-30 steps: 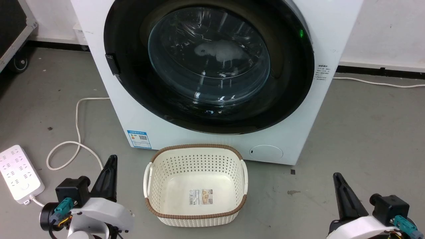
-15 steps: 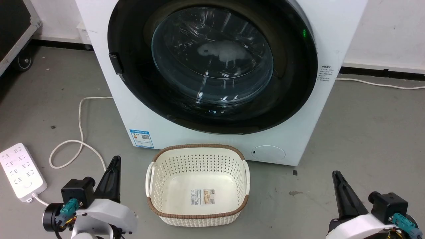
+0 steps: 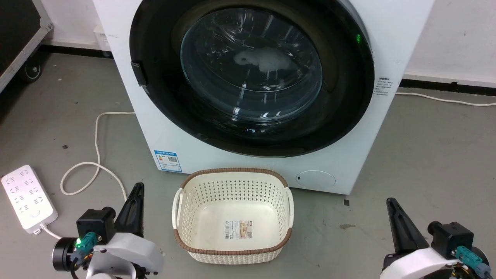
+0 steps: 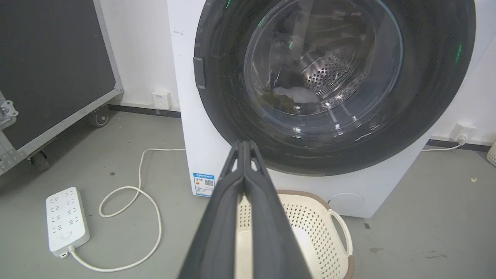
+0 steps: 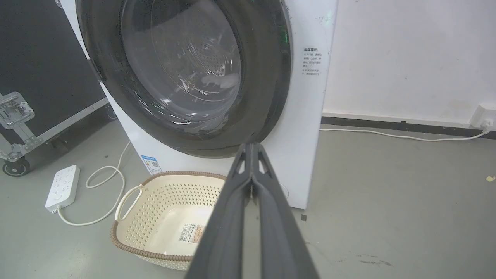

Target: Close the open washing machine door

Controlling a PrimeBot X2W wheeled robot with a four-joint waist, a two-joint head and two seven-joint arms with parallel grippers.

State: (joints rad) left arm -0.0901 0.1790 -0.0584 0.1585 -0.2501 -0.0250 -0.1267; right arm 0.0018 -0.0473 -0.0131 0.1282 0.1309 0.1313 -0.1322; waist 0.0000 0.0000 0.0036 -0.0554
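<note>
The washing machine door (image 3: 252,73), black-rimmed with a bulging glass window, stands slightly open, its left side out from the white machine's front (image 3: 186,139). Something pale shows behind the glass. The left wrist view has the door (image 4: 333,77) straight ahead, and the right wrist view has the door (image 5: 182,69) up to the left. My left gripper (image 3: 138,188) is shut and empty at the lower left, well short of the machine. My right gripper (image 3: 390,202) is shut and empty at the lower right. Both stand apart from the door. The left gripper (image 4: 244,144) and right gripper (image 5: 252,145) have their fingers pressed together.
A cream perforated basket (image 3: 232,171), empty, sits on the floor just before the machine, between my grippers. A white power strip (image 3: 27,197) and its looped cable (image 3: 97,139) lie at the left. A black wheeled case (image 3: 19,35) stands at the far left.
The whole head picture has shifted a little to the right, so the camera moved. The door and both shut grippers stand as before.
</note>
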